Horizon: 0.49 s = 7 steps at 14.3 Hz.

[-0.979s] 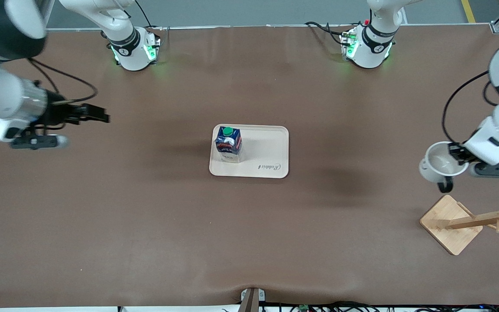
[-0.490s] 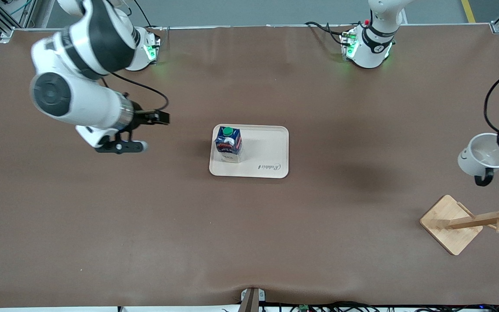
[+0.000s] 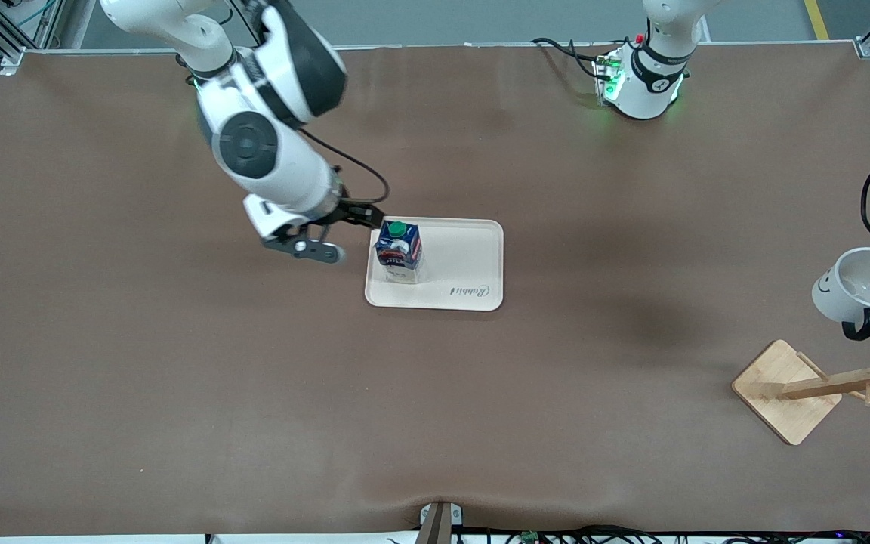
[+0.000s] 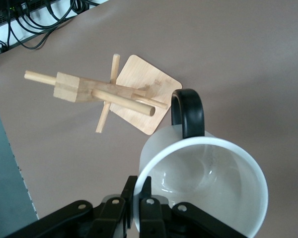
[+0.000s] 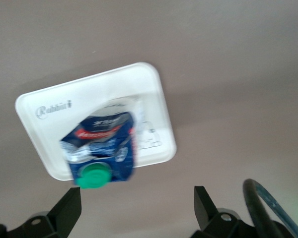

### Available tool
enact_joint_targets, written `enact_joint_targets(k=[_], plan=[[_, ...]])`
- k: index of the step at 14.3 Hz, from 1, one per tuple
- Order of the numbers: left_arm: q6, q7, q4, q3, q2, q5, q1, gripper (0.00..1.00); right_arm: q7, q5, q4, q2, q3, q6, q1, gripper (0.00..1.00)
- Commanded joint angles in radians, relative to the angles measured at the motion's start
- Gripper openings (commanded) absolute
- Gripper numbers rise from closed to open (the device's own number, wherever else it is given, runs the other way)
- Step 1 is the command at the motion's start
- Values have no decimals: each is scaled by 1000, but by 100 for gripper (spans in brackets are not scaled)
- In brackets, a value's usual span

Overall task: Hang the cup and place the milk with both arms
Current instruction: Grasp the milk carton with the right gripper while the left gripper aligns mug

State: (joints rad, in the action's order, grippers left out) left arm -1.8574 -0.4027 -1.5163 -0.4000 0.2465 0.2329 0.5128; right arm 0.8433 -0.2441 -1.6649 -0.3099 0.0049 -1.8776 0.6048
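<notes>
The milk [image 3: 399,251], a dark blue carton with a green cap, stands upright on the cream tray [image 3: 465,261], at the tray's end toward the right arm. My right gripper [image 3: 369,215] is open, in the air well above the carton's height with nothing between its fingers. The right wrist view shows the milk [image 5: 103,144] ahead of the open right gripper [image 5: 136,206]. The cup [image 3: 854,287], white with a smiley face and a black handle, hangs tilted above the wooden rack [image 3: 820,385]. My left gripper [image 4: 144,201] is shut on the rim of the cup [image 4: 208,188].
The wooden rack [image 4: 109,94] has a square base and several pegs and stands near the table's edge at the left arm's end. The brown table [image 3: 254,393] spreads wide around the tray. Cables run along its front edge.
The right arm has swung in from the table's right-arm end toward the milk, gripper still open. The left gripper has carried the cup closer to the rack.
</notes>
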Motion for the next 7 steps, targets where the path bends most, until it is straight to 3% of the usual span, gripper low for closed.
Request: enact_joint_targets(k=[1,7], plan=[[-9,-42,27,-5,22,-20,7,0,137,-49,2,-72,-11,-141,93,100],[-60,-108,44,-5,63,-30,42,0,137,-18,-3,-101,-14,-164,124,100]])
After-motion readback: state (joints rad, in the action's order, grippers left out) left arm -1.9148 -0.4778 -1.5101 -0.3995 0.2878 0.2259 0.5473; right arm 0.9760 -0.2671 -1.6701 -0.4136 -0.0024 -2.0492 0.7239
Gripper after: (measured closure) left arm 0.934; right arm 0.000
